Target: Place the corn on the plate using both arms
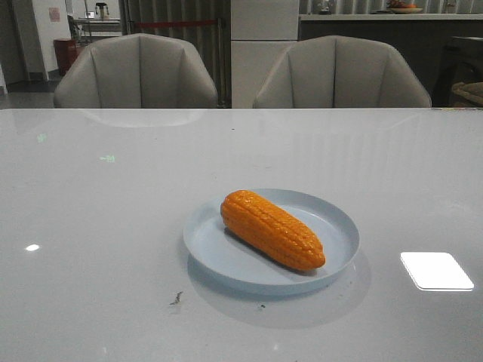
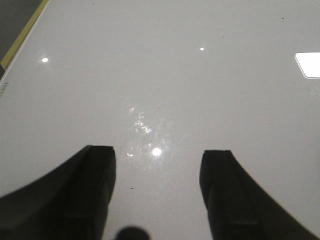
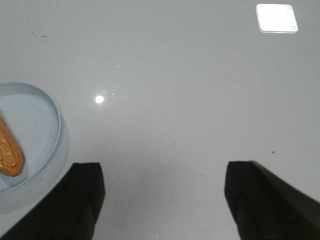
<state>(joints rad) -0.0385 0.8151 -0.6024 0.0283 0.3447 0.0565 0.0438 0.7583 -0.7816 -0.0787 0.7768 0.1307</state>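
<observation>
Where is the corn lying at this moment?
In the front view, the corn lies diagonally inside the pale blue plate, slightly right of the table's centre, its tapered end toward the camera. Neither gripper touches it.

I see an orange corn (image 1: 272, 229) with rowed bumpy kernels, a plain pale blue plate (image 1: 337, 219), and black fingers (image 3: 262, 200).

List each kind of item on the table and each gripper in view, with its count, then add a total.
Corn cob: 1
Pale blue plate: 1
Grippers: 2, the left gripper and the right gripper, both open and empty
Total: 4
</observation>
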